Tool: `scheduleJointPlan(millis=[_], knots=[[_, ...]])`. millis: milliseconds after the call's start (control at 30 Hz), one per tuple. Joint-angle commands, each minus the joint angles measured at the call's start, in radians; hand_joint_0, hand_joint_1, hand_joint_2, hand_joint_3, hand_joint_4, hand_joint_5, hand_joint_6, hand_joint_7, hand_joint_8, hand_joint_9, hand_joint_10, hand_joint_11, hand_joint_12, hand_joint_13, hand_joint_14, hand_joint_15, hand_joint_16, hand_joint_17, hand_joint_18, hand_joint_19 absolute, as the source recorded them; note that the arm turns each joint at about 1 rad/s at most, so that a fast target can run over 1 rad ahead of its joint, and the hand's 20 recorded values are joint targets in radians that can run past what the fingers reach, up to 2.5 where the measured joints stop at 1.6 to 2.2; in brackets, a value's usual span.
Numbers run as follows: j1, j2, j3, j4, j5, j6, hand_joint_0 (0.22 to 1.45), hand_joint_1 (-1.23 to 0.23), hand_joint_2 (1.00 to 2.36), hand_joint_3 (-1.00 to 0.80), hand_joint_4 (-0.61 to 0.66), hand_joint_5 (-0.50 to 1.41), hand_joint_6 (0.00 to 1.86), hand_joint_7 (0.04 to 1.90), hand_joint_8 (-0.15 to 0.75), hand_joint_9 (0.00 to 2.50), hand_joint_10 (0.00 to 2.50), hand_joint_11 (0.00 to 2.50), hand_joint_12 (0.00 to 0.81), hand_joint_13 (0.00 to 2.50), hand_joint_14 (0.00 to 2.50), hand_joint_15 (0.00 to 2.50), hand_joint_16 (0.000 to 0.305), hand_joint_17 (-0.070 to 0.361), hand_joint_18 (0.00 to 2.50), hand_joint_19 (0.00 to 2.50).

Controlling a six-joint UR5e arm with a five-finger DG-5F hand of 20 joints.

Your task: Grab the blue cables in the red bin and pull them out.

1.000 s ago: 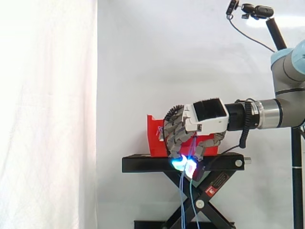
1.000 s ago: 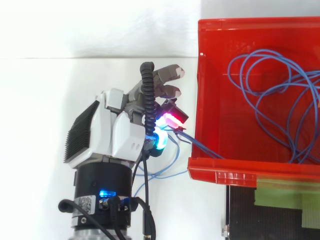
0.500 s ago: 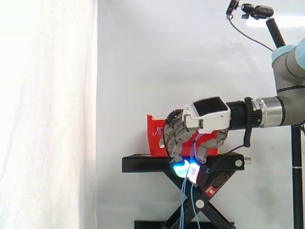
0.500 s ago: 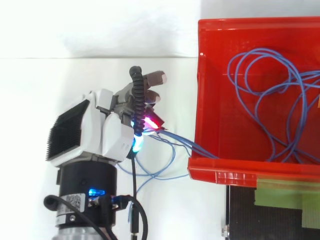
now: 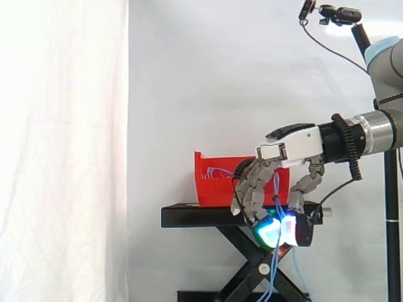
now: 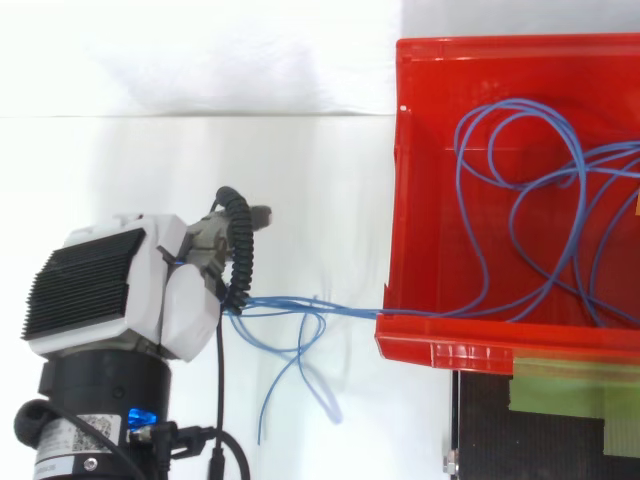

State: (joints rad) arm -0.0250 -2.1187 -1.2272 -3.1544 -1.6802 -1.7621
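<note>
Robot hand (image 6: 185, 290) pinching the blue cables (image 6: 350, 309) clear of the red bin (image 6: 470, 352), loops mostly inside, strands taut over its rim: pull straight away, level, or the bin drags.

white-shelled hand (image 5: 286, 150) on a grey arm (image 5: 378, 126)
white casing (image 6: 185, 310) with a black ribbed block (image 6: 85, 285) on its back; grey segmented fingers (image 5: 250, 189) end in thick pads (image 5: 267, 233) glowing green and cyan. a black wrist collar (image 6: 100, 385) with a small blue light (image 6: 140, 415) joins a silver sleeve (image 5: 371, 129); a pale blue cap (image 5: 387, 49) sits on the arm's joint.
</note>
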Motion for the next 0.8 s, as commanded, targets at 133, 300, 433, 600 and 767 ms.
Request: scheduleJointPlan(millis=[133,300,433,600,767], knots=[[0.028,0.008,0.000,-0.022,0.002,0.353,0.91,-0.79,1.00,-1.00,0.01,0.88,0.76,0.71,0.255,0.96,0.02,0.53,0.339,0.74,0.02,0.41,0.039,0.089,0.56,0.45],[0.039,0.009,0.000,-0.026,0.002,0.453,0.91,-0.79,1.00,-1.00,0.01,0.88,0.75,0.71,0.256,0.96,0.02,0.53,0.338,0.74,0.02,0.41,0.039,0.089,0.56,0.46],[0.050,0.026,0.000,-0.047,0.002,0.622,0.91,-0.79,1.00,-1.00,0.01,0.88,0.75,0.72,0.257,0.96,0.02,0.53,0.339,0.74,0.02,0.41,0.039,0.089,0.56,0.45],[0.059,0.028,0.000,-0.053,0.004,0.792,0.90,-0.79,1.00,-1.00,0.01,0.88,0.74,0.71,0.256,0.96,0.02,0.52,0.339,0.74,0.02,0.41,0.039,0.089,0.56,0.46],[0.074,0.026,0.000,-0.056,0.002,1.011,0.90,-0.79,1.00,-1.00,0.01,0.88,0.74,0.71,0.257,0.96,0.02,0.53,0.339,0.74,0.02,0.41,0.040,0.089,0.56,0.45]])
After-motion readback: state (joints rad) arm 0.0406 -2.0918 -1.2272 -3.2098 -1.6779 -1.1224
